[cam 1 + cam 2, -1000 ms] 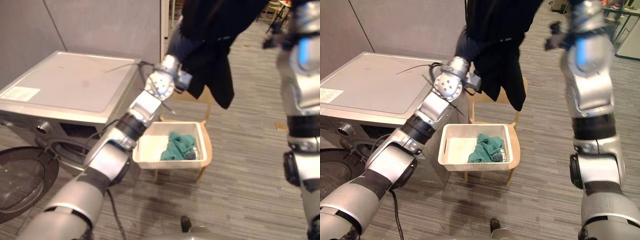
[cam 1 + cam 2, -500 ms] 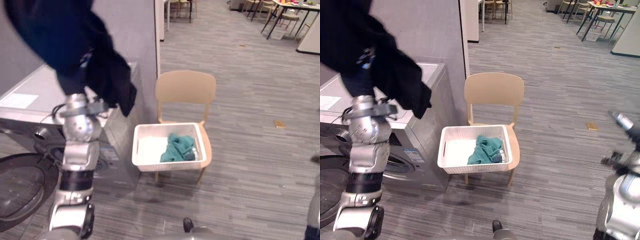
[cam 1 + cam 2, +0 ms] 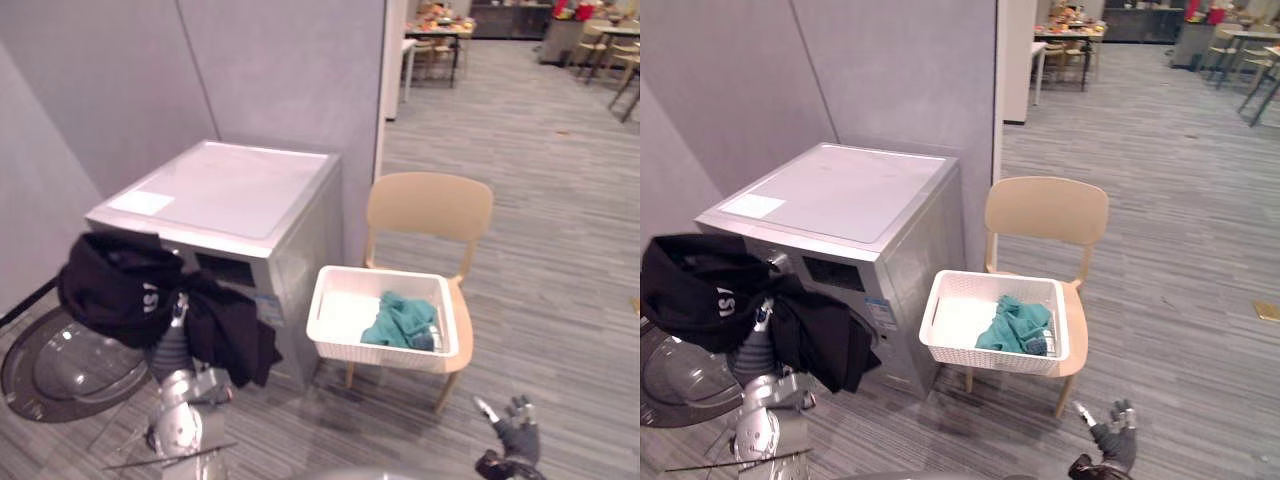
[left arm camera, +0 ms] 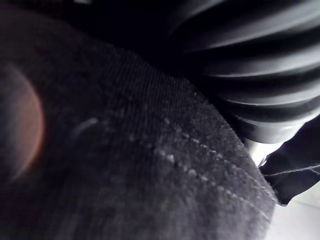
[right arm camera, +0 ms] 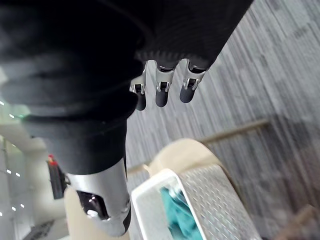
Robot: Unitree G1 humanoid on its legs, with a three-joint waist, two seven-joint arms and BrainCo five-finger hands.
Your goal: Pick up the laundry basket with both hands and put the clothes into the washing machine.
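Left eye view: the heavy black garment (image 3: 140,300) hangs over my left hand (image 4: 260,65), low in front of the silver-grey front-loading washing machine (image 3: 235,195) and just beside its round glass door (image 3: 60,360), which is swung open.
Left hand: it is buried under the cloth, so I cannot tell how its fingers stand.
Right hand (image 5: 160,90): it is low at my right side, with the fingers loose and holding nothing.
Basket: the white plastic laundry basket (image 3: 370,350) stands on the beige chair (image 3: 430,205), with a crumpled teal cloth (image 3: 400,320) inside.
Risk: I judge that the garment is perhaps only draped. It may slide off to the grey striped floor (image 3: 560,250) before it reaches the drum, or a hanging fold may catch on the door.
Change: one second ago I hold the garment high above the chair, with my right arm raised. Now both are low, and the camera has moved too. The basket and the teal cloth rest on the chair as before.
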